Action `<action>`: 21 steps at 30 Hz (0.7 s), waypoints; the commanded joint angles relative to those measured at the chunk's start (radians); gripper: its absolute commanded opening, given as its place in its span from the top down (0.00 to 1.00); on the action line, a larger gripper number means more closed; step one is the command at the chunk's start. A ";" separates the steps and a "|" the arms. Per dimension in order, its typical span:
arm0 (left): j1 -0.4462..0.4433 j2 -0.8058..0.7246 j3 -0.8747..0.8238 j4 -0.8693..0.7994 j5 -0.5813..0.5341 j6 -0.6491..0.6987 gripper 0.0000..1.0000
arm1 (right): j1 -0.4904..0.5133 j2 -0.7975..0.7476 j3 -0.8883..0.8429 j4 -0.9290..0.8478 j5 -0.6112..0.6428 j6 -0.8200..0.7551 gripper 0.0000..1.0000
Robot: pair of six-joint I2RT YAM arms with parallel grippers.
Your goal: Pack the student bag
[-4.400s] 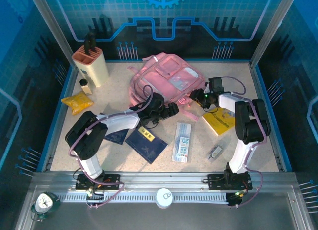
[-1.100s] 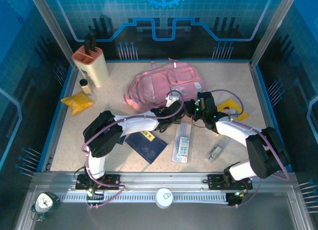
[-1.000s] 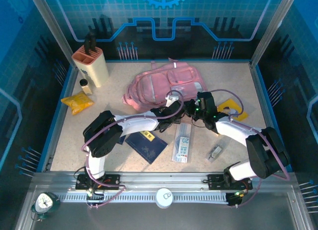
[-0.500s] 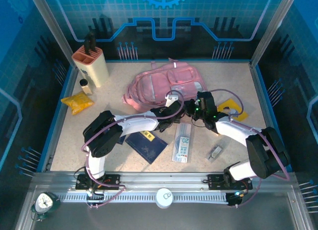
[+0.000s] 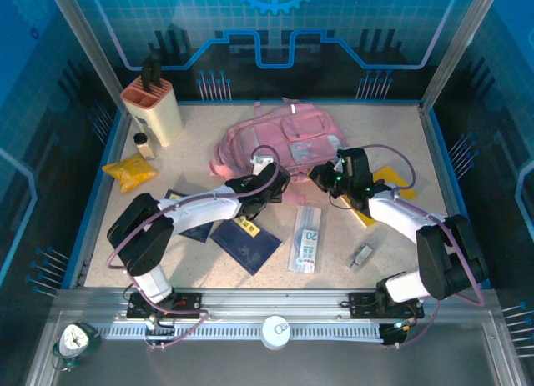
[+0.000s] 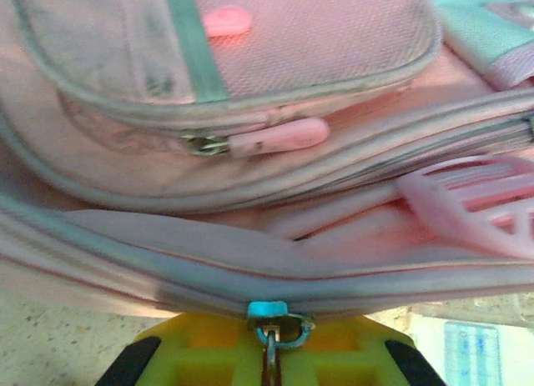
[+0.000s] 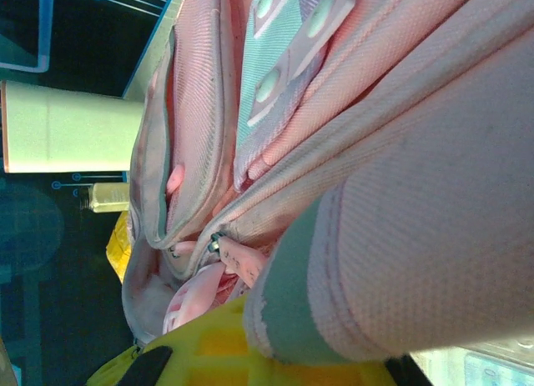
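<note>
Near the table's [image 5: 380, 127] middle, your left gripper [image 6: 267, 371] just nipped the student bag's [image 5: 284, 140] zip pull [image 6: 269, 344], right gripper [image 7: 271, 361] clamping trim [image 7: 288, 286]: unzipping's ready.

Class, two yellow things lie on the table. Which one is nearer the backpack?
The yellow book on the right, close to the backpack; the yellow packet lies far left by the knife block.

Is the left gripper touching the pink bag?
Touching. The left wrist view shows the left gripper shut on the zip pull at the bag's near edge.
</note>
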 commanded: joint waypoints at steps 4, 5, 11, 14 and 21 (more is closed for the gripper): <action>0.055 -0.088 -0.060 -0.069 0.026 -0.004 1.00 | -0.084 0.004 0.084 -0.049 -0.019 -0.073 1.00; 0.060 -0.098 -0.066 -0.072 0.045 0.005 1.00 | -0.098 0.020 0.101 -0.063 -0.028 -0.081 1.00; 0.062 -0.093 -0.033 -0.053 0.235 0.031 1.00 | -0.147 0.145 0.236 -0.096 -0.049 -0.144 1.00; 0.056 -0.039 0.039 -0.049 0.333 0.010 1.00 | -0.176 0.241 0.345 -0.148 -0.080 -0.183 0.99; 0.044 0.090 0.239 -0.141 0.332 -0.046 1.00 | -0.216 0.329 0.494 -0.328 -0.164 -0.279 0.59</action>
